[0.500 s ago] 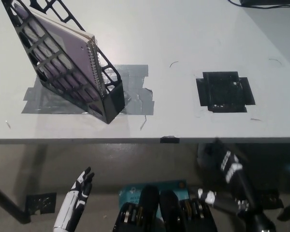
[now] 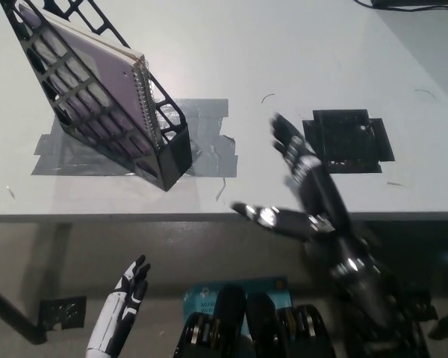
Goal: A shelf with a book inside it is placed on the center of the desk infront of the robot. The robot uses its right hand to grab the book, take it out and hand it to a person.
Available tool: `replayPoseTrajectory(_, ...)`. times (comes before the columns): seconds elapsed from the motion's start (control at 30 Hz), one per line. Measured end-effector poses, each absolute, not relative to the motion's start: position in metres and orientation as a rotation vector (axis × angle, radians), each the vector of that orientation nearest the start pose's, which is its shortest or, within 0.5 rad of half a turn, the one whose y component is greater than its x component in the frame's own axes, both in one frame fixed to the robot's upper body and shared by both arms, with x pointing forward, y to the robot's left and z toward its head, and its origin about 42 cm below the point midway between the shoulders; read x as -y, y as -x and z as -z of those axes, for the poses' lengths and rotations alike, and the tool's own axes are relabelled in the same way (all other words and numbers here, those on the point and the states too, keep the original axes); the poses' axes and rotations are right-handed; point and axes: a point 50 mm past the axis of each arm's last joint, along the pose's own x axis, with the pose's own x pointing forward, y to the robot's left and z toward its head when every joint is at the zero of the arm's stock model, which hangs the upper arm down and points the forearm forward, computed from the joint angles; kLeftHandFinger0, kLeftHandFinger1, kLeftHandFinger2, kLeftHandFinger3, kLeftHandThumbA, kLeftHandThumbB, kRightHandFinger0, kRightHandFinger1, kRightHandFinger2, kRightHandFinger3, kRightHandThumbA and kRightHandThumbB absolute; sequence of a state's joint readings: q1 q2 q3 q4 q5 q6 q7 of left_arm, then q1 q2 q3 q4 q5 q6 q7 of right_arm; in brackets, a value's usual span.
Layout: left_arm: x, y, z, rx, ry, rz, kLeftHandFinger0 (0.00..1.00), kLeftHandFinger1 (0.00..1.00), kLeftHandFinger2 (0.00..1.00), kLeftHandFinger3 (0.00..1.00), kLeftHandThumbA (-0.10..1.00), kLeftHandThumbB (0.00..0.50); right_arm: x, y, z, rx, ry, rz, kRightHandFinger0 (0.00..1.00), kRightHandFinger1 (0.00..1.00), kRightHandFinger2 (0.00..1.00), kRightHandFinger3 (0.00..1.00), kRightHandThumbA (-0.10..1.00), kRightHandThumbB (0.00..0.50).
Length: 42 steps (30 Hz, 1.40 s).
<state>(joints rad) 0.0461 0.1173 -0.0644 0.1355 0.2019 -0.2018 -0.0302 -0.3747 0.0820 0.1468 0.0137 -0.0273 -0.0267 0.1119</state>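
The right hand is black and raised over the desk's near edge, its fingers spread wide and holding nothing — the thumb juts left above the edge while the rest reach up beside a black taped patch. The left hand is white with dark tips, low at the lower left under the desk edge, resting with fingers slightly apart and empty.

Well to the left of the right hand stands the shelf, a black plastic lattice file holder, tilted and open at the top, fixed on a patch of grey tape. The book sits inside it — a spiral-bound notebook with a pale purple cover, white page edges and a metal coil facing right. No writing on it can be read.

The desk is flat, matte and pale grey, with a few thin scuffs and a dark cable at the top right corner. Below its edge the floor is dull brown; a teal item lies there, its print too blurred to read.
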Motion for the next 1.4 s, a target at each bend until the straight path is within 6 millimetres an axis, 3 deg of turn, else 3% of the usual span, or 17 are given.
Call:
replayPoseTrajectory(0.13,-0.233,-0.263,-0.059,0.017,-0.313,0.129,1.00,1.00,1.00,1.00,1.00,0.289,0.073,-0.401,-0.236,0.375,-0.006,-0.406,1.00,1.00,1.00,1.00,1.00,0.271)
replayPoseTrajectory(0.27,-0.232,-0.263,-0.060,0.019,-0.315,0.132,1.00,1.00,1.00,1.00,1.00,0.301,0.046,-0.423,-0.248,0.355,-0.001,-0.437,1.00,1.00,1.00,1.00,1.00,0.247)
replayPoseTrajectory(0.4,-0.231,-0.263,-0.060,0.021,-0.320,0.136,1.00,1.00,1.00,1.00,1.00,0.290,0.022,-0.436,-0.261,0.346,-0.007,-0.465,1.00,1.00,1.00,1.00,1.00,0.234)
replayPoseTrajectory(0.5,-0.231,-0.263,-0.060,0.022,-0.320,0.136,1.00,1.00,1.00,1.00,1.00,0.294,0.009,-0.444,-0.265,0.329,-0.010,-0.476,1.00,1.00,1.00,1.00,1.00,0.255)
replayPoseTrajectory(0.8,-0.231,-0.263,-0.061,0.025,-0.323,0.142,1.00,1.00,1.00,1.00,1.00,0.301,-0.006,-0.461,-0.279,0.315,-0.002,-0.470,1.00,1.00,1.00,1.00,1.00,0.277)
replayPoseTrajectory(1.0,-0.230,-0.266,-0.063,0.032,-0.329,0.148,1.00,1.00,1.00,1.00,1.00,0.281,-0.015,-0.461,-0.283,0.313,-0.009,-0.476,1.00,1.00,1.00,1.00,1.00,0.268)
replayPoseTrajectory(1.4,-0.230,-0.267,-0.064,0.035,-0.333,0.152,1.00,1.00,1.00,1.00,1.00,0.292,-0.025,-0.461,-0.279,0.287,-0.016,-0.478,1.00,1.00,1.00,1.00,1.00,0.279)
